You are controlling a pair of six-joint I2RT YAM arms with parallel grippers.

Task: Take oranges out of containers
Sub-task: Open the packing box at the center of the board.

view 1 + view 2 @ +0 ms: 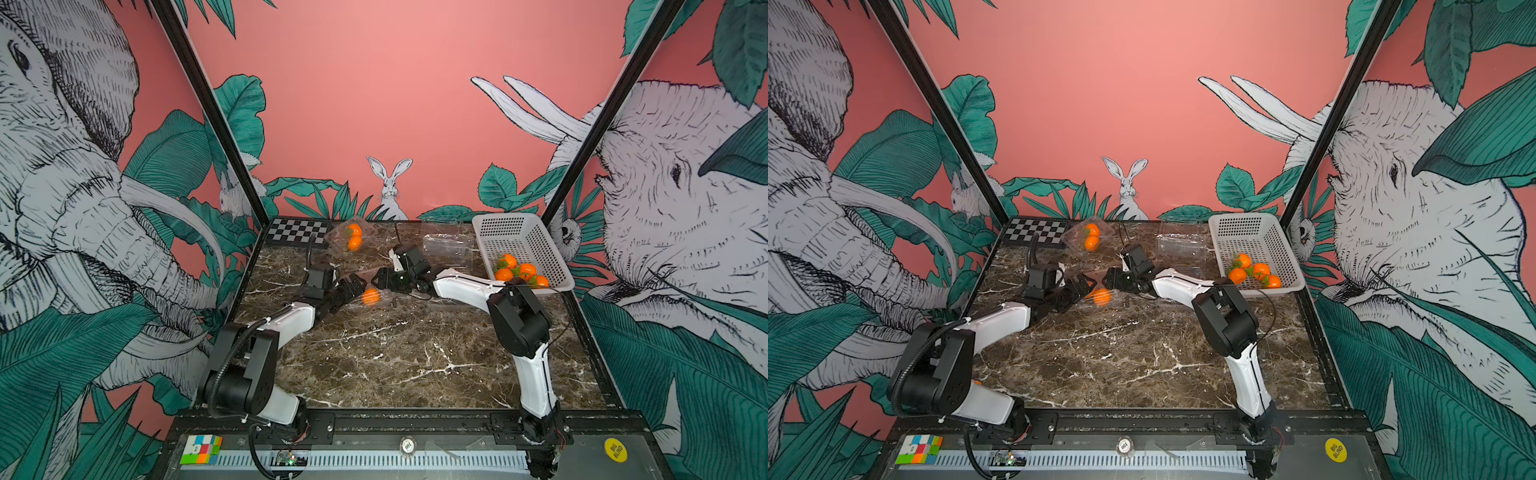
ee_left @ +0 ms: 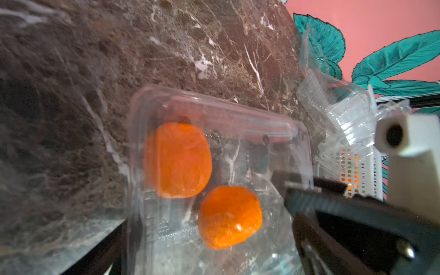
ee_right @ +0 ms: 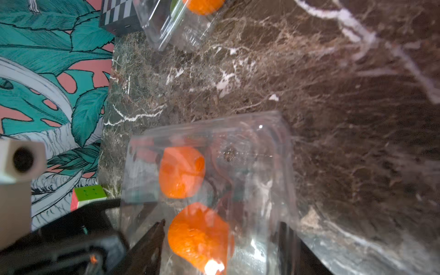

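While four oranges [image 1: 521, 271] already lie in the white basket [image 1: 515, 232], I work on a clear container [image 1: 371, 297] well apart from that basket, out on the marble surface [image 1: 395, 357]. Two oranges [image 2: 177, 160] sit inside it, under what looks like a shut lid. My left gripper [image 1: 354, 291] stands wide apart, straddling the container. My right gripper [image 1: 380, 283] reaches in from the basket's side with its fingers [image 3: 148, 247] flanking the plastic walls. The blurred wrist view does not let me tell whether they press on the container or stand clear of it. Just beside the basket sit empty containers [image 1: 446, 245]. Farther from the basket, next to the checkerboard [image 1: 297, 232], another container [image 1: 351, 237] holds two more oranges. By my reckoning the job is half done, with four fruits out, four to go and two containers to open.
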